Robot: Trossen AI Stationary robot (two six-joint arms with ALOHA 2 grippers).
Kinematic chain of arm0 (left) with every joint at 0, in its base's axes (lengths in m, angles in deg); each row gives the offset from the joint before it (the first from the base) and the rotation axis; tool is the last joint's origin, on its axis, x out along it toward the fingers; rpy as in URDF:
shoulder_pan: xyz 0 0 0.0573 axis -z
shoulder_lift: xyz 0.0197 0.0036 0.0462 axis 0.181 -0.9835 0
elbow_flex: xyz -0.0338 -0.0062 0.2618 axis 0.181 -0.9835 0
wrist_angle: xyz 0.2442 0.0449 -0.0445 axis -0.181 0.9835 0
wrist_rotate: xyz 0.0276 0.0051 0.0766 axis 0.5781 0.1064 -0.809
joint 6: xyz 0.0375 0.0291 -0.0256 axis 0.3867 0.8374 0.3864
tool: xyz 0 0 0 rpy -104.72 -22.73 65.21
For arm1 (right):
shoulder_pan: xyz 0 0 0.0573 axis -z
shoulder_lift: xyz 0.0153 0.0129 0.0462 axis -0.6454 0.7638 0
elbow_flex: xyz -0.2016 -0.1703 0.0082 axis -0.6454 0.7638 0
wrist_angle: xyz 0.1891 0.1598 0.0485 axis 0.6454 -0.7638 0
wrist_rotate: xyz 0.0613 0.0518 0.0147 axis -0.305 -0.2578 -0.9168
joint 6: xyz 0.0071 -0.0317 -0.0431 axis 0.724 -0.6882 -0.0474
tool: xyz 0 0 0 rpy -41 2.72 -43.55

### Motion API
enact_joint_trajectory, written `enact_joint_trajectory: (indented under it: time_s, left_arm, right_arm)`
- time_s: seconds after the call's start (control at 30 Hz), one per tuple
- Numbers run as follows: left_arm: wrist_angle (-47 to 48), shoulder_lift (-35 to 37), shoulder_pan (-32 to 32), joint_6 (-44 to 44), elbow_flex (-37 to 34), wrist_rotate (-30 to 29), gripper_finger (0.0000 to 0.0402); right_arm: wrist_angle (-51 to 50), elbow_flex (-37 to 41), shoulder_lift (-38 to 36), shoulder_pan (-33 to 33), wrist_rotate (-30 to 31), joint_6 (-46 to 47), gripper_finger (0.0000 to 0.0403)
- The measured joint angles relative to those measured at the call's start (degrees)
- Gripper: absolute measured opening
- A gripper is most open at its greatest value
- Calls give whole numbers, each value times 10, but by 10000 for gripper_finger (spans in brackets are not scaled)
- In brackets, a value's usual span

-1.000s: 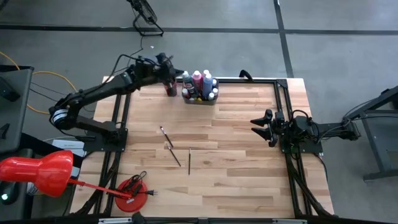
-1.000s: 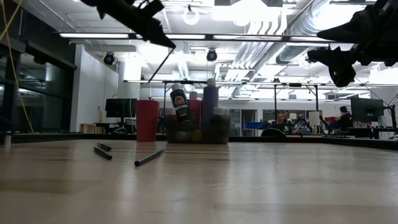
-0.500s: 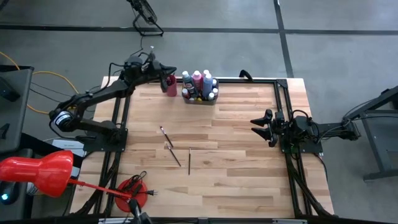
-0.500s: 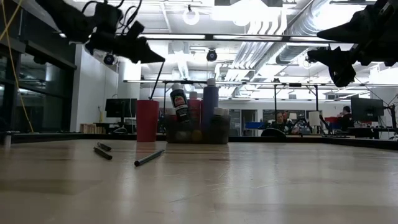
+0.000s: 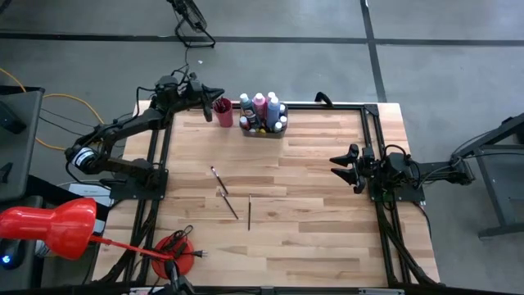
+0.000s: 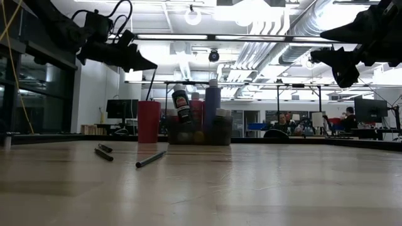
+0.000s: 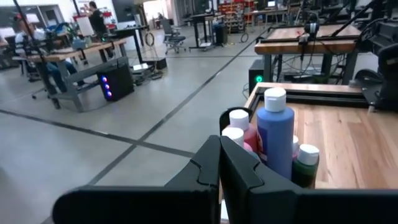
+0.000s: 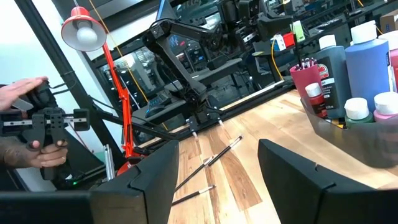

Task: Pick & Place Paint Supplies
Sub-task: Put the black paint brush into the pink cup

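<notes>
Left gripper now left of brush-filled pink cup

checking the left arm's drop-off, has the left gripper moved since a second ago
Yes. In the high view the left gripper has pulled back toward the table's left edge, from beside the grey tray to the left of the pink cup. Its fingers are shut.

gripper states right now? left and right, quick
Left gripper: closed on a paintbrush hanging over the pink cup.
Right gripper: open, empty, waiting at the table's right side.
</notes>
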Motion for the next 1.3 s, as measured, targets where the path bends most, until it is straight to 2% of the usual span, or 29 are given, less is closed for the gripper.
enact_joint_trajectory:
  time_s: [0.2,0.3,0.53,0.63,0.73,0.87,1.03,1.1,1.3]
  left_arm:
    - [13,0,1,15,0,9,9]
    - [13,0,1,16,0,11,37]
    - [8,12,1,16,0,25,132]
    - [16,30,1,15,0,27,154]
    - [47,52,15,11,0,33,160]
    - [156,94,62,11,0,25,160]
    - [369,163,144,14,0,-94,160]
    - [450,185,178,34,0,-122,160]
    - [620,196,274,133,0,-118,161]
  right_arm:
    - [0,0,0,0,0,0,213]
    - [0,0,0,0,0,0,213]
    - [0,0,0,0,0,0,213]
    - [0,0,0,0,0,0,213]
    - [0,0,0,0,0,0,213]
    - [0,0,0,0,0,0,213]
    - [0,0,0,0,0,0,213]
    - [0,0,0,0,0,0,213]
    - [0,0,0,0,0,0,213]
